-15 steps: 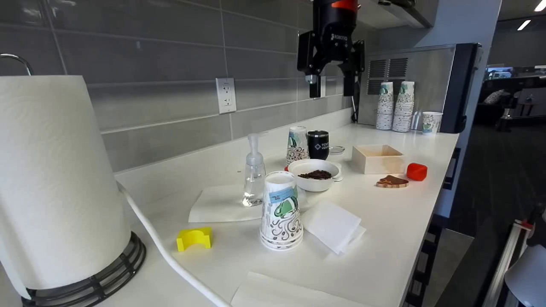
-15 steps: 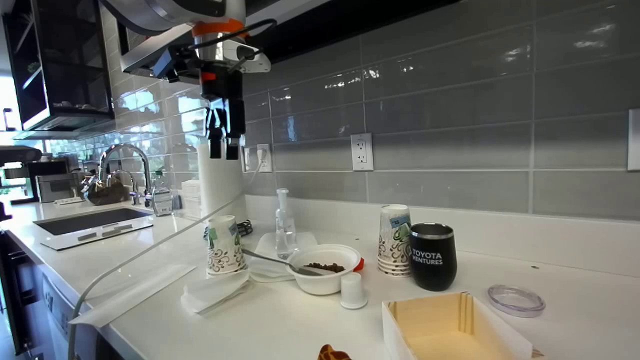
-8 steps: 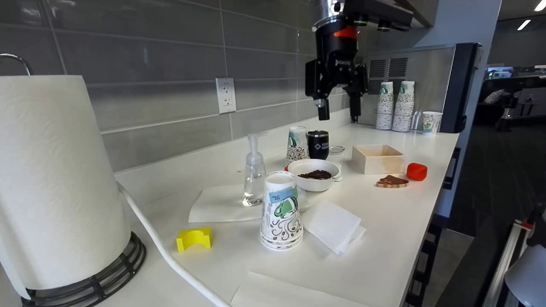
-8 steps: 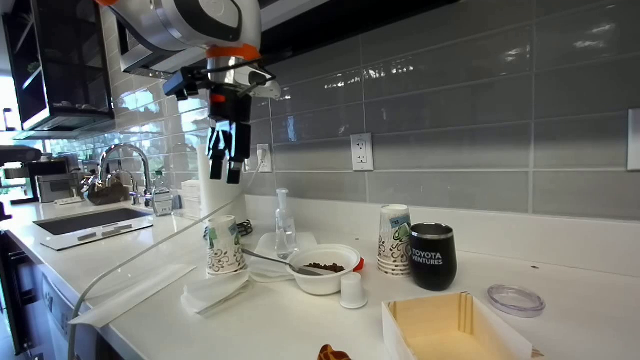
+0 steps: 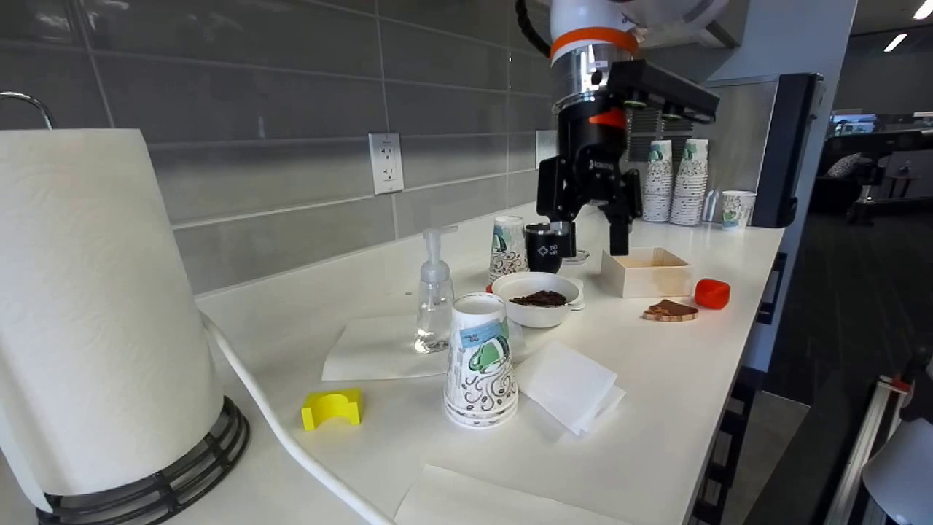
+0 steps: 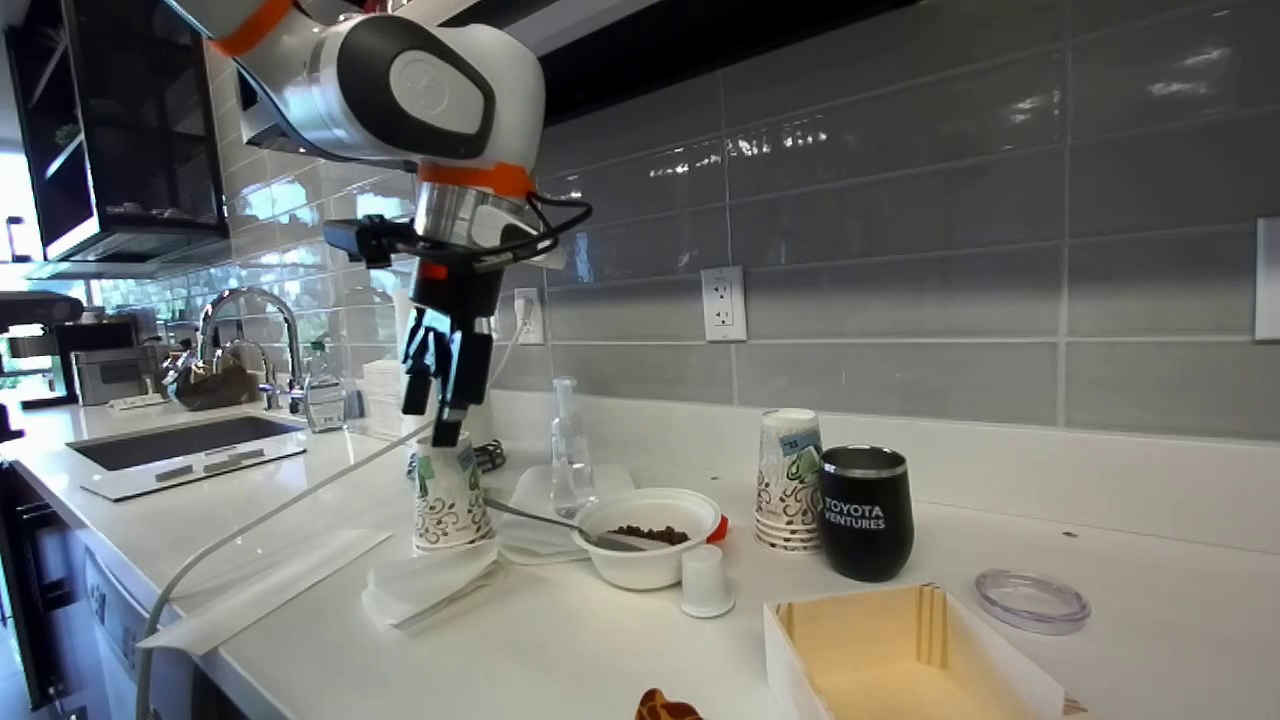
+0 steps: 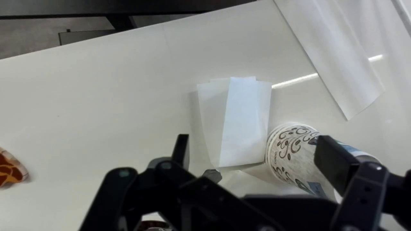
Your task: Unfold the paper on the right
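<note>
The folded white paper (image 5: 567, 386) lies on the counter just beside an upside-down stack of paper cups (image 5: 481, 364). The paper also shows in an exterior view (image 6: 430, 582) and in the wrist view (image 7: 240, 122), with a narrower flap folded on top. My gripper (image 5: 595, 244) is open and empty, above the counter. In an exterior view my gripper (image 6: 432, 415) is just above the cup stack (image 6: 450, 495). In the wrist view the open fingers (image 7: 253, 146) frame the near end of the paper and the cup stack (image 7: 295, 157).
A flat sheet (image 5: 364, 357) lies under a soap bottle (image 5: 434, 306). Another sheet (image 7: 337, 54) lies near the counter edge. A white bowl (image 6: 640, 575), a small white cup (image 6: 706, 585), a black tumbler (image 6: 866, 520) and a wooden box (image 5: 649, 281) stand further along.
My gripper has come down from high above the counter to just over the cup stack's height, tilting slightly. It stays open. The paper and other objects have not moved.
</note>
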You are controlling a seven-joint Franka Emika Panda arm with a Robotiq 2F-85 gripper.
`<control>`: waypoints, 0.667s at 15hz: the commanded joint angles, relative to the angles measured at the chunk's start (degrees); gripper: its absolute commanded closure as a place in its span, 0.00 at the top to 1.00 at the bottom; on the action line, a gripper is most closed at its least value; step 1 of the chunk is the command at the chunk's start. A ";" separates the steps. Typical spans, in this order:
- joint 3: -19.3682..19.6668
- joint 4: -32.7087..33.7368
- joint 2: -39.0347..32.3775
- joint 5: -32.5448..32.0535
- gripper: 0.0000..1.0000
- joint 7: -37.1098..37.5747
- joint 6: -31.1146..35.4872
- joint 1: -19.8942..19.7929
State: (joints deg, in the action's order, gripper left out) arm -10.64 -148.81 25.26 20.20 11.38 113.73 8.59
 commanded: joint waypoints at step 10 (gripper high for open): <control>0.62 -9.62 -4.34 13.68 1.00 -2.37 23.08 5.54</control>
State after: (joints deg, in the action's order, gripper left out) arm -10.21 -158.43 23.38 30.98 9.77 132.80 12.26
